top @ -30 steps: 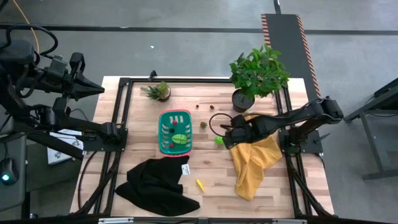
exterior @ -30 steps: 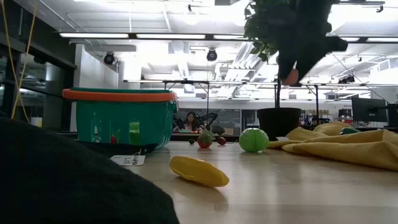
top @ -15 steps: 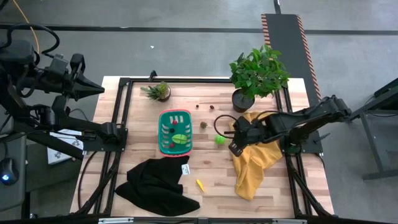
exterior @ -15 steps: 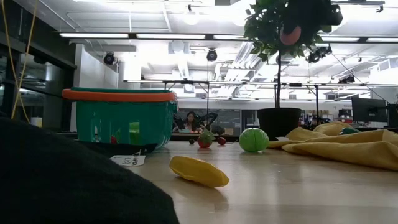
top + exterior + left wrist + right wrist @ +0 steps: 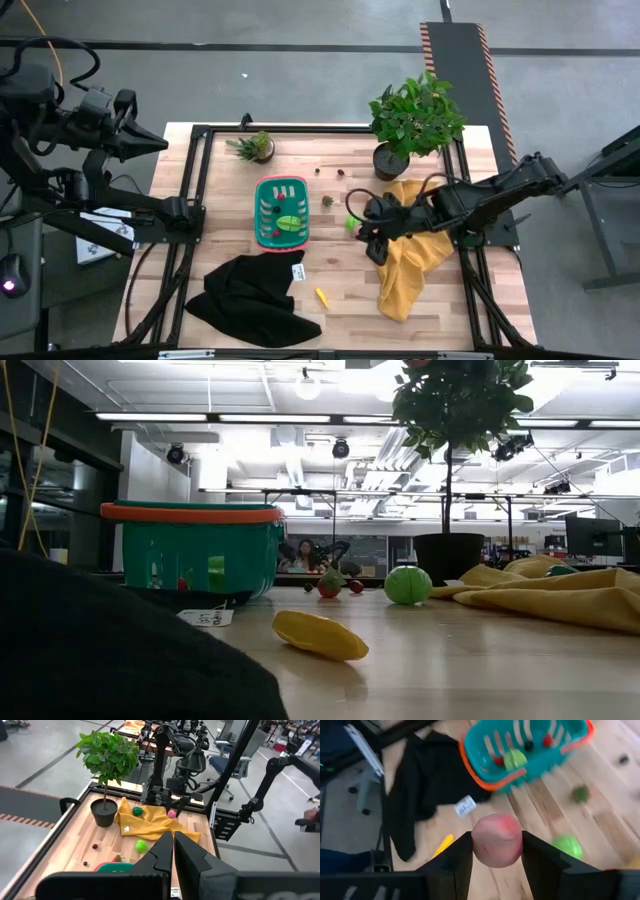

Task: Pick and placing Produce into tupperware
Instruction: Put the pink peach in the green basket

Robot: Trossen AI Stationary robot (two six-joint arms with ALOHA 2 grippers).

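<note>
My right gripper (image 5: 366,232) hangs above the table right of the teal basket (image 5: 281,211), shut on a pink round fruit (image 5: 496,840), which also shows in the left wrist view (image 5: 171,813). The basket (image 5: 525,747) rests on its bottom and holds green, red and dark pieces. On the wood lie a green ball (image 5: 351,224), a yellow piece (image 5: 322,296) and small dark pieces (image 5: 327,200). A green piece (image 5: 137,810) rests on the yellow cloth. My left gripper (image 5: 173,847) waits shut, high off the table's left edge. My right gripper pinches the pink fruit between its two fingers, one on each opposite side (image 5: 476,842). The fingers slant down toward the table's left. The fruit is lifted clear of the table and fills the gap between the fingers.
A yellow cloth (image 5: 410,260) lies under my right arm and a black cloth (image 5: 255,300) near the front left. A large potted plant (image 5: 415,115) and a small one (image 5: 258,146) stand at the far edge. Black frame rails (image 5: 200,200) border the wood.
My right gripper has risen with the pink fruit, which has gone up out of the low view's top, and its wrist has rolled and tipped. The fruit stays between the fingers. The produce on the table has kept still.
</note>
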